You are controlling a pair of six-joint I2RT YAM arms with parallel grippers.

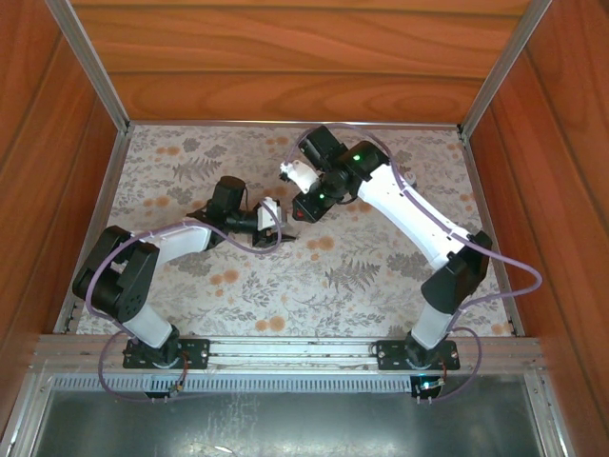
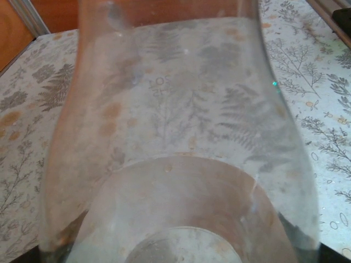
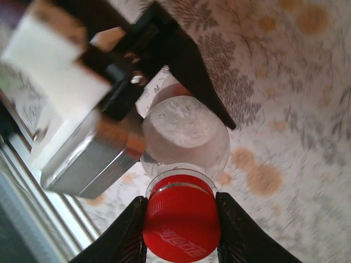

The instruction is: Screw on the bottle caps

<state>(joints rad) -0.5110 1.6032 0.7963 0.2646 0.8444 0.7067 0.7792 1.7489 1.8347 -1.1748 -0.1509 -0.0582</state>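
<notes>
**Bottle**: clear plastic, between the left claw's fingers. From the right wrist it is seen end-on. Its long axis runs in line with the right claw's reach, neck toward that claw and base pointing away. I cannot tell whether it lies level or tilted.

**Red cap**: sits on the bottle's neck, with the clear collar ring just beyond it. The right claw's two black fingers press on opposite sides of the cap, closed narrowly with the cap between them.

**Left claw:** its dark fingers straddle the bottle's body partway along and are part open around it. From its own wrist the bottle wall is very near, and the fern-print table shows through the plastic.

**Position:** the two claws meet over the middle of the table, a little toward the far side.

**Room:** open patterned surface lies on every side of the meeting point. The wooden walls at the far, left and right sides stand well apart from it. A metal rail runs along the near edge between the arm bases.
</notes>
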